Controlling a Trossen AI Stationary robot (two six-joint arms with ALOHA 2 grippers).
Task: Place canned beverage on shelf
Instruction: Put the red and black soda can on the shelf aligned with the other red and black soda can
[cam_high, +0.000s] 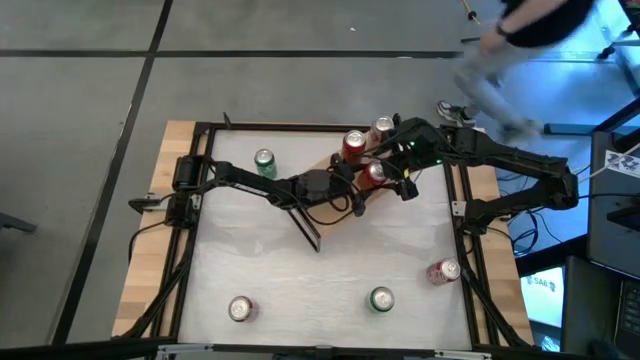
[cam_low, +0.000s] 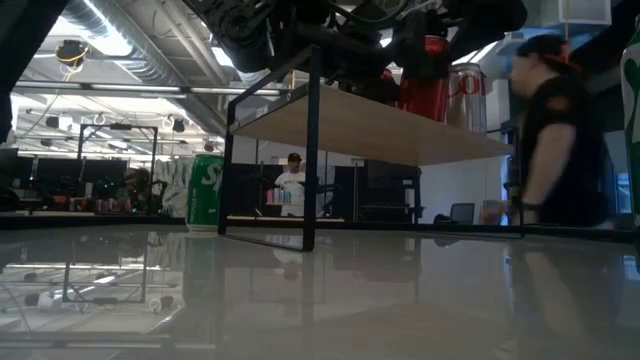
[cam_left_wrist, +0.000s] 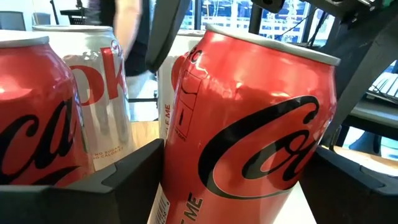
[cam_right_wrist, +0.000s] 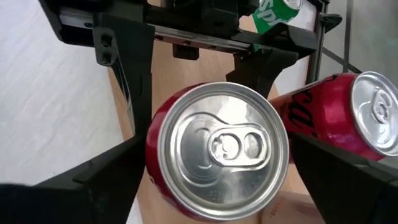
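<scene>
A red cola can (cam_high: 374, 173) is tilted at the wooden shelf (cam_low: 380, 128), toward two o'clock of the surface (cam_high: 250, 250). The left gripper (cam_right_wrist: 199, 93) clasps the can's sides; the right gripper (cam_right_wrist: 214, 171) hangs above it, fingers spread wide of the can. Another red can (cam_high: 354, 146) and a silver can (cam_high: 382, 129) stand just beyond.
</scene>
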